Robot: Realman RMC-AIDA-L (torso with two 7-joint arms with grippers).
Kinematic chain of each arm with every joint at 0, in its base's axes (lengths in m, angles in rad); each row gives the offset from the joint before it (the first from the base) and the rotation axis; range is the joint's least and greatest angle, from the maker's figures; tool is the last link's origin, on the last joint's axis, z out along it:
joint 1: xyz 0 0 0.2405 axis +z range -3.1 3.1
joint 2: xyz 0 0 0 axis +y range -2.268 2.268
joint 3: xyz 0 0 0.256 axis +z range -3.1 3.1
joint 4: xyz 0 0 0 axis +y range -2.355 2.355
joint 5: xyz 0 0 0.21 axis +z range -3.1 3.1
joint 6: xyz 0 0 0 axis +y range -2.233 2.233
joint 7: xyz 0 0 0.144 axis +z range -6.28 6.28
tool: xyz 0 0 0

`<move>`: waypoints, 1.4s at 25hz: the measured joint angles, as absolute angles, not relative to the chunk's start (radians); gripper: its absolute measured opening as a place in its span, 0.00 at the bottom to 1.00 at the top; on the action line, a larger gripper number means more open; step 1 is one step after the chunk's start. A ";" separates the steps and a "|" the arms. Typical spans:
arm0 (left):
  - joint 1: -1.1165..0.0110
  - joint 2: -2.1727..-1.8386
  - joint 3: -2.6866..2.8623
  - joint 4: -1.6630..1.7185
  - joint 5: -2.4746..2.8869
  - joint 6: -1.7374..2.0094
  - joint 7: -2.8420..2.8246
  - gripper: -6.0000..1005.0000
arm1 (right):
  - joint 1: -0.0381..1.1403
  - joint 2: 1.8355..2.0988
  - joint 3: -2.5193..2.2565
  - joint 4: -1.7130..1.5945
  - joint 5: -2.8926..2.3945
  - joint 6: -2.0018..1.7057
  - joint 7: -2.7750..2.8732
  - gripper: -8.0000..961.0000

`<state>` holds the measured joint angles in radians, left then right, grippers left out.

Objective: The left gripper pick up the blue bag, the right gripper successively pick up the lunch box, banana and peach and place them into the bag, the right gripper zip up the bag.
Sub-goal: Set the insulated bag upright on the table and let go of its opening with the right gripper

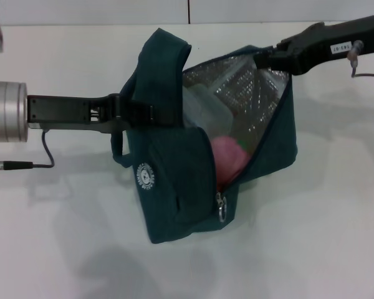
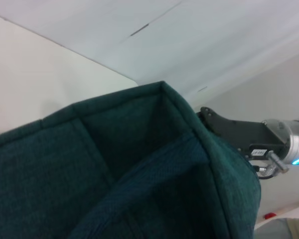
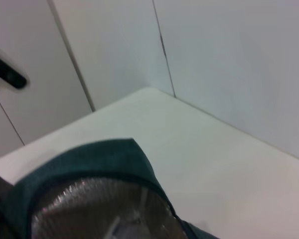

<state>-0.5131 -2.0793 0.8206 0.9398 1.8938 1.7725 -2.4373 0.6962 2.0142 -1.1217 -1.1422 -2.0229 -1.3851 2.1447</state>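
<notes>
Table: white, carries 1 blue bag, mouth gaping, foil lining showing.

Left gripper at bag's rear handle side, fingers clamped on the fabric, holding it up. Right gripper at bag's far upper rim; fingers hidden by the rim, can't tell if spread or closed.

Inside bag: 1 lunch box, clear, upper part; 1 peach, pink, below it. Banana: not visible.

Step judged: pulling the bag's mouth open. Zip pull at bag's lower front corner. Right should later pinch the ring squarely, pull along the track w/ left keeping fabric taut.
</notes>
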 joint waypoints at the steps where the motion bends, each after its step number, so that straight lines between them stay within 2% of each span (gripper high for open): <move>1: -0.515 -2.081 0.821 0.937 1.894 1.772 -2.429 0.04 | 0.693 2.014 -1.119 -1.146 -2.011 -1.385 2.144 0.14; 11: -0.599 -2.091 0.825 0.751 1.874 1.768 -2.327 0.04 | 0.629 2.009 -1.023 -1.256 -1.929 -1.452 2.144 0.06; 20: -0.652 -2.093 0.926 0.616 1.803 1.678 -2.271 0.04 | 0.529 2.011 -0.960 -1.304 -1.896 -1.554 2.109 0.03; 35: -0.648 -2.094 0.966 0.556 1.782 1.626 -2.236 0.04 | 0.541 2.011 -0.969 -1.335 -1.800 -1.583 2.090 0.02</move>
